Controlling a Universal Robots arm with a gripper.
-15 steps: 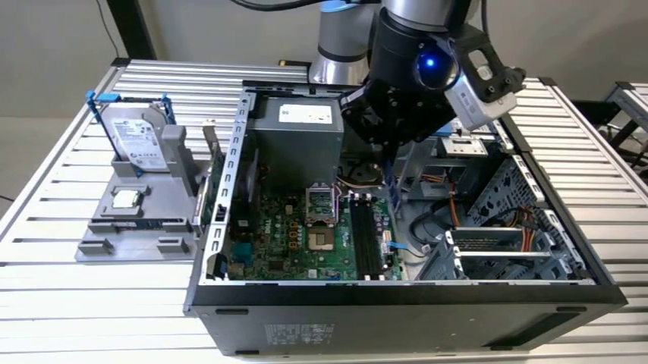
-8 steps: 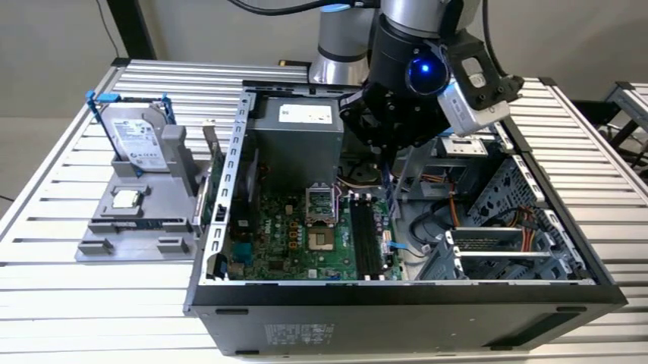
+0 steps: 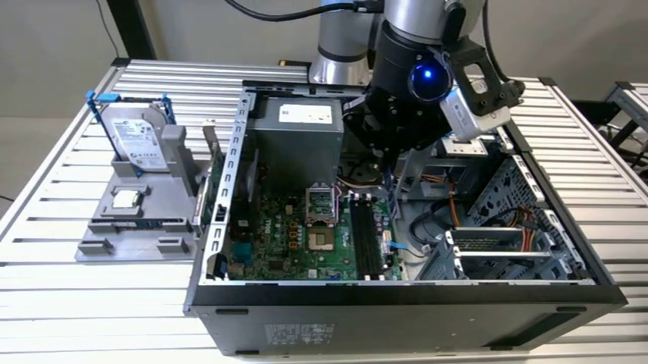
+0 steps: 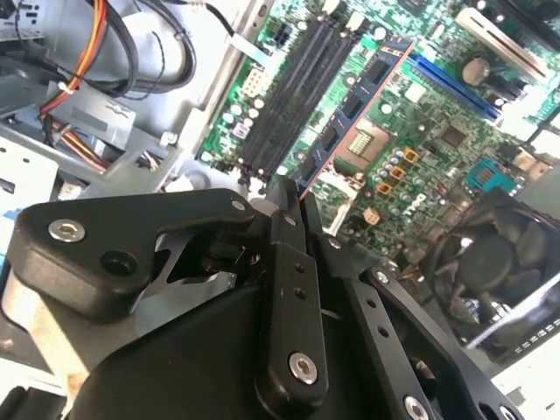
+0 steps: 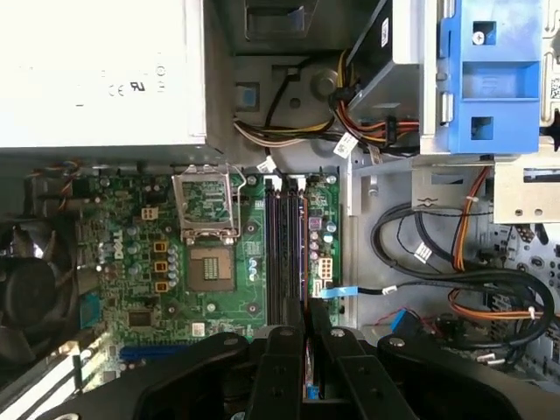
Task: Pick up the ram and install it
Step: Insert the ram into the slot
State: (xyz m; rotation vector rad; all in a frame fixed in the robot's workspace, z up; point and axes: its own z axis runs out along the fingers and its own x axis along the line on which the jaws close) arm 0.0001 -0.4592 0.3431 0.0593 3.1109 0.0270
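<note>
While the pincer is clamped shut on one end of the ram, held over the memory slots, we judge a slight tilt could jam or bend it on entry. We see the open case lying on a ribbed metal tabletop, pale wall behind

Matt black gripper; ram glossy dark-blue circuit board; motherboard green, satin; computer case bare grey sheet metal; table ribbed brushed aluminium.
</note>
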